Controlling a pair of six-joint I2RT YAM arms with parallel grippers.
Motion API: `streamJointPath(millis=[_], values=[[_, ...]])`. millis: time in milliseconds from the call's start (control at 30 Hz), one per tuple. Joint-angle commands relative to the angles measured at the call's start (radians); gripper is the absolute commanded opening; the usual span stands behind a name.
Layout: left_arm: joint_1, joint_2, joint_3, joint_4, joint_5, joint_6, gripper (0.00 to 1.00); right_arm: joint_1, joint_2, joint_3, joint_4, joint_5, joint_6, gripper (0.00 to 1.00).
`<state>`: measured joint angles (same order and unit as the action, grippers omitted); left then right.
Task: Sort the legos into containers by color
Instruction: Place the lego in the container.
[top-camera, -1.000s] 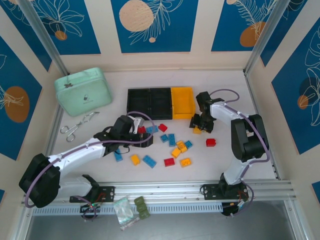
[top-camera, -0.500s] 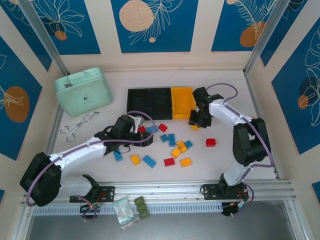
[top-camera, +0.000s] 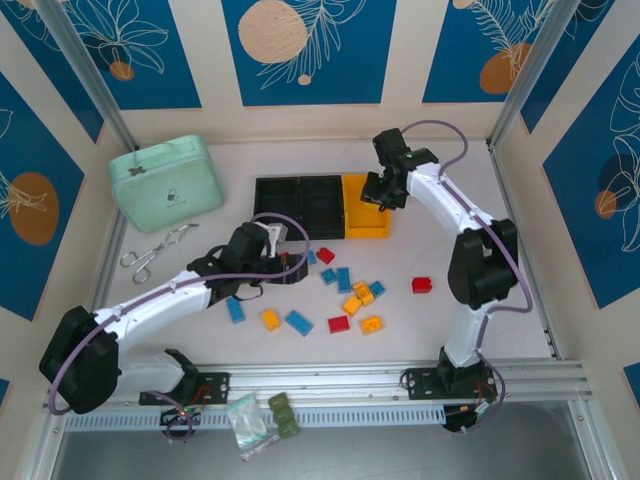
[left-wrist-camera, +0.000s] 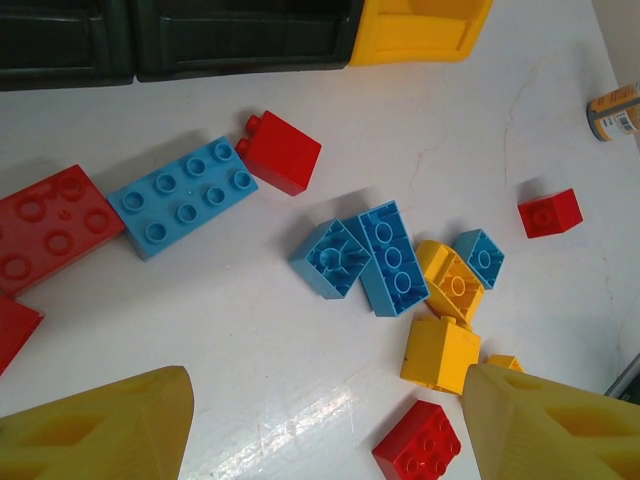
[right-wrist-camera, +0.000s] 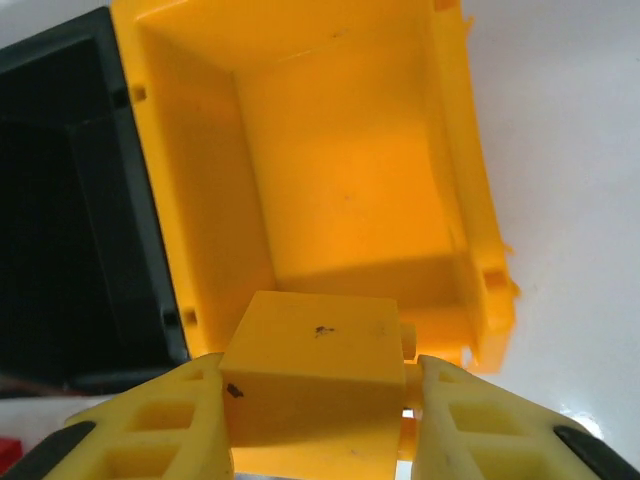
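- White counter strewn with legos; blue-panelled walls.
- Right gripper, stretched far, clamps a yellow lego over the yellow container.
- Left gripper gapes wide above legos.

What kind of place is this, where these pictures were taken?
Probably a lab test booth for tabletop robots: a white table boxed in by printed wall panels on metal posts, left arm and right arm bolted to its near rail, legos and containers laid out.
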<state>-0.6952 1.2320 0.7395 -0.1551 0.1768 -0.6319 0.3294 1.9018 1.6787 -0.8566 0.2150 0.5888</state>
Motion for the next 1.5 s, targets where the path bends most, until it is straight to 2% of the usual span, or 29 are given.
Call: streamJointPath(millis=[0,333,633,867,1067,1233,1333,1467], values=[[-0.010,-0.050,-0.016,-0.020,-0.027,-0.025,0.71,0.002,0.078,0.081,-0.048,0.012,0.036,0.31],[-0.010,-0.068,-0.033,-0.033,-0.046,-0.034,0.71,0.004,0.249,0.236,-0.096,0.038,0.053,0.33],[-0.008,-0.069,-0.042,-0.037,-0.056,-0.037,0.71,0.013,0.304,0.269,-0.104,0.044,0.055,0.36],[-0.008,-0.069,-0.050,-0.036,-0.064,-0.045,0.72,0.020,0.316,0.291,-0.116,0.042,0.049,0.46],[-0.008,-0.072,-0.052,-0.038,-0.065,-0.043,0.72,0.030,0.292,0.299,-0.124,0.047,0.045,0.55],[-0.009,-0.074,-0.052,-0.035,-0.064,-0.046,0.72,0.034,0.252,0.295,-0.134,0.050,0.048,0.55],[-0.009,-0.080,-0.053,-0.036,-0.061,-0.045,0.72,0.044,0.180,0.250,-0.116,0.043,0.043,0.55],[-0.008,-0.086,-0.052,-0.047,-0.052,-0.034,0.73,0.059,0.038,0.109,-0.075,0.032,0.038,0.55]])
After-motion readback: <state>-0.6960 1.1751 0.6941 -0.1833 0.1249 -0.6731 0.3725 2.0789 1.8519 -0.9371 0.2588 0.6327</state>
